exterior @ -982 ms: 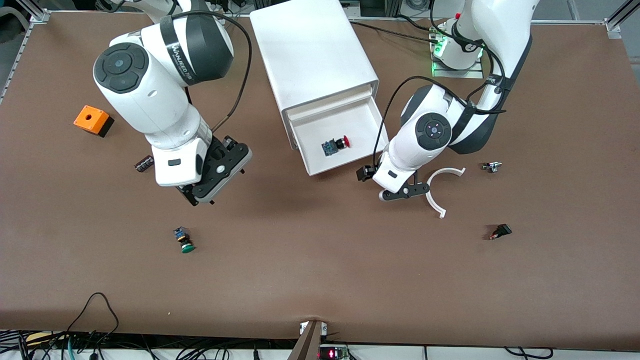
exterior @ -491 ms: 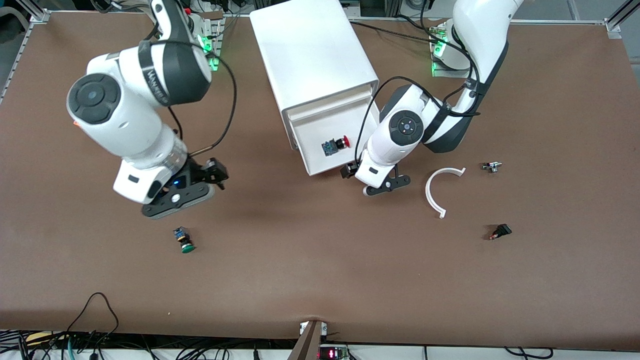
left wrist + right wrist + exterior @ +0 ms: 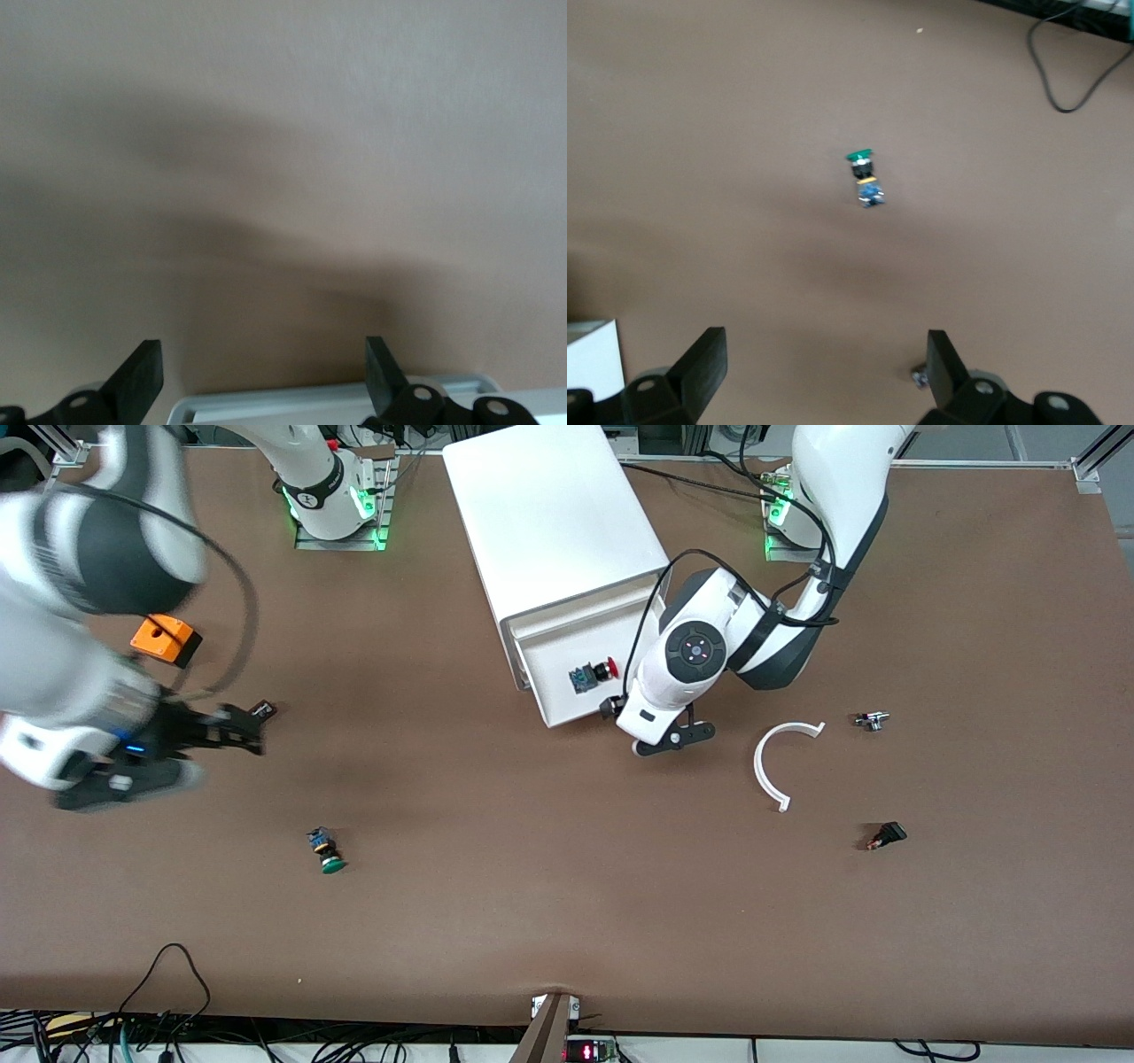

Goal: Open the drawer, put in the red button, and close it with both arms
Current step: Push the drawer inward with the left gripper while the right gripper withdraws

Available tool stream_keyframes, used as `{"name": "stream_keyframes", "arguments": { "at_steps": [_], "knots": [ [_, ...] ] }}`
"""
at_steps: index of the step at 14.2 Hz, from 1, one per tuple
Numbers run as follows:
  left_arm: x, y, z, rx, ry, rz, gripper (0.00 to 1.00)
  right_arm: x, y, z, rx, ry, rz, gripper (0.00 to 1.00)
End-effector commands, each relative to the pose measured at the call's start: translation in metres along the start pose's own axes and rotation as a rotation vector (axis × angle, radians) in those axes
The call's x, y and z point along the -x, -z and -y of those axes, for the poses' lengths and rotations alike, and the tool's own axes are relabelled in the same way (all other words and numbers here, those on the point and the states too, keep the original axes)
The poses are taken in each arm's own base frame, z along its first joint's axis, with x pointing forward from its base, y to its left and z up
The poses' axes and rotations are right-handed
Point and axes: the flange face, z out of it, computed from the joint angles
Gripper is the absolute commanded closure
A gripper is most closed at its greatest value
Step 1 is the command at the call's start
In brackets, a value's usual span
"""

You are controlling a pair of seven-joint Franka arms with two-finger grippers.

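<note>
The red button [image 3: 604, 669] lies in the open drawer [image 3: 549, 695] of the white cabinet [image 3: 558, 522], next to its blue-and-black body. My left gripper [image 3: 666, 741] hangs low at the drawer's front corner toward the left arm's end, open and holding nothing. In the left wrist view the left gripper [image 3: 261, 354] has its fingers wide apart, with the drawer's front rim [image 3: 337, 403] just under them. My right gripper [image 3: 124, 784] is over the table at the right arm's end, open and empty. The right wrist view shows the green button on the table ahead of the right gripper [image 3: 822, 345].
A green button [image 3: 326, 850] [image 3: 864, 177] lies nearer the front camera than the right gripper. An orange box [image 3: 164, 638] and a small dark part [image 3: 263, 710] sit near the right arm. A white curved piece [image 3: 806, 729], a small metal part [image 3: 871, 720] and a black part [image 3: 888, 834] lie toward the left arm's end.
The right arm has swung away from the middle toward its own end of the table. The left gripper has moved in to the drawer's front corner. The drawer has slid slightly inward.
</note>
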Motion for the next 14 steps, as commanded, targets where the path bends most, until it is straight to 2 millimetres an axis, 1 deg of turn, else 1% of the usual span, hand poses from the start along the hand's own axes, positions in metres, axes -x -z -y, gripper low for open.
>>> {"name": "stream_keyframes", "arguments": {
  "at_steps": [1,2,3,4,6,7,8,9,11,12,14],
  "knots": [
    [0.021,0.002,-0.009,-0.025,-0.03,0.016,0.0,0.021,0.022,-0.023,-0.025,0.033,-0.004,0.0],
    [0.028,0.001,-0.013,-0.023,-0.043,0.022,0.0,0.026,0.029,-0.026,-0.024,0.03,-0.012,0.0],
    [0.032,0.001,-0.016,-0.02,-0.047,0.027,0.0,0.034,0.036,-0.036,-0.013,0.019,-0.016,0.0],
    [0.037,0.0,-0.019,-0.008,-0.047,0.045,0.0,0.042,0.042,-0.039,0.009,0.038,-0.013,0.0],
    [0.043,-0.002,-0.022,0.0,-0.04,0.072,0.0,0.053,0.054,-0.045,0.017,0.049,0.006,0.0],
    [0.048,-0.004,-0.023,-0.011,-0.044,0.09,0.0,0.056,0.063,-0.046,0.022,0.052,0.017,0.0],
    [0.049,-0.006,-0.022,-0.021,-0.042,0.107,0.0,0.057,0.065,-0.046,0.027,0.054,0.026,0.0],
    [0.055,-0.007,-0.024,-0.026,-0.051,0.118,0.0,0.059,0.067,-0.047,0.03,0.054,0.027,0.0],
    [0.067,-0.007,-0.029,-0.032,-0.07,0.138,0.0,0.068,0.067,-0.049,0.032,0.076,0.077,0.0],
    [0.068,-0.007,-0.029,-0.026,-0.062,0.154,0.0,0.072,0.066,-0.048,0.028,0.095,0.102,0.0],
    [0.074,-0.009,-0.033,-0.005,-0.058,0.193,0.0,0.08,0.084,-0.043,0.029,0.107,0.081,0.0]
  ]
}}
